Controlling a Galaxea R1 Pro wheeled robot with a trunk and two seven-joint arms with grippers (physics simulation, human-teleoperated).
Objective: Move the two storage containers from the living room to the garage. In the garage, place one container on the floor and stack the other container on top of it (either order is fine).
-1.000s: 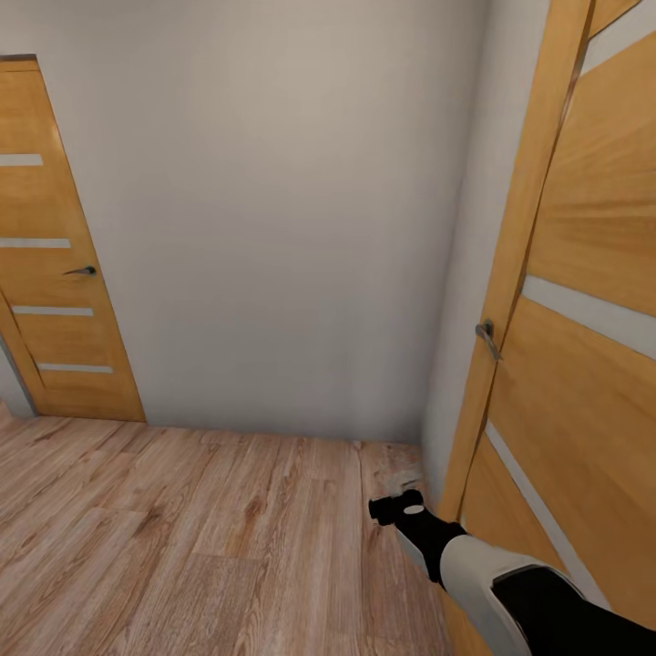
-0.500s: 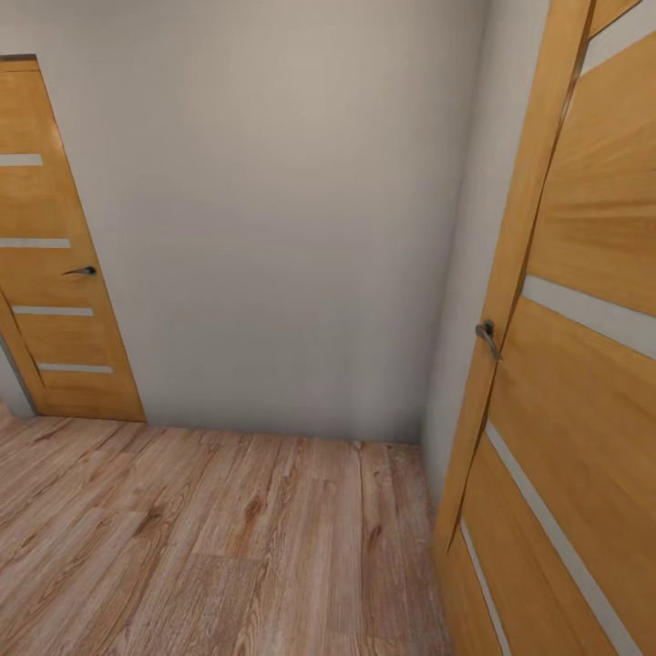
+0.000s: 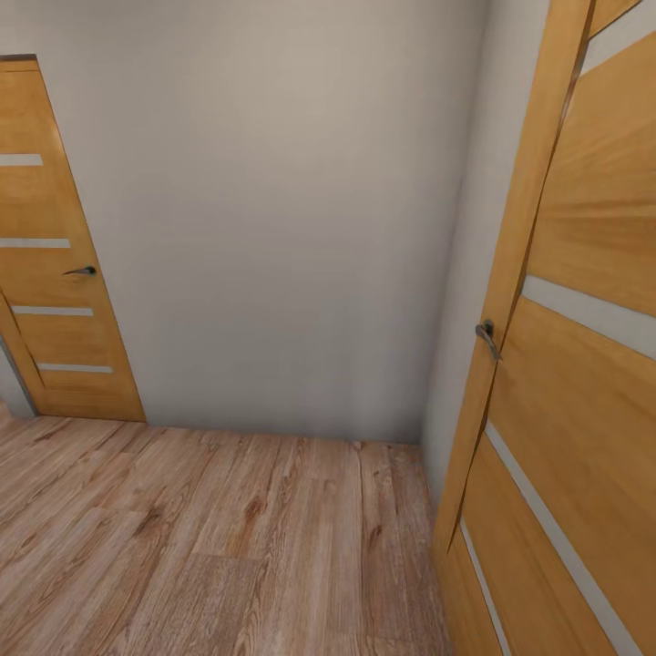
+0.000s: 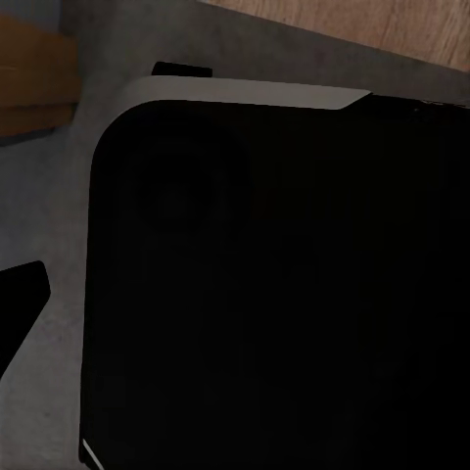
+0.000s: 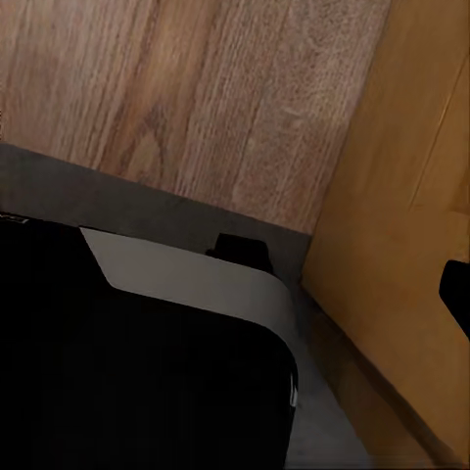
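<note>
I can't tell how either claw stands: my left wrist camera looks onto a black robot body panel (image 4: 274, 294) with a pale rim, grey surface beside it, and one dark fingertip (image 4: 20, 294) poking in at about nine o'clock. My right wrist camera gives the same black panel (image 5: 137, 362), wood-plank floor (image 5: 196, 98) beyond it, and an orange door (image 5: 392, 225) at three o'clock. From the head, I face a pale wall (image 3: 273, 228), one orange door (image 3: 55, 246) at nine o'clock, another (image 3: 574, 364) close at three o'clock. I see no storage containers here.
</note>
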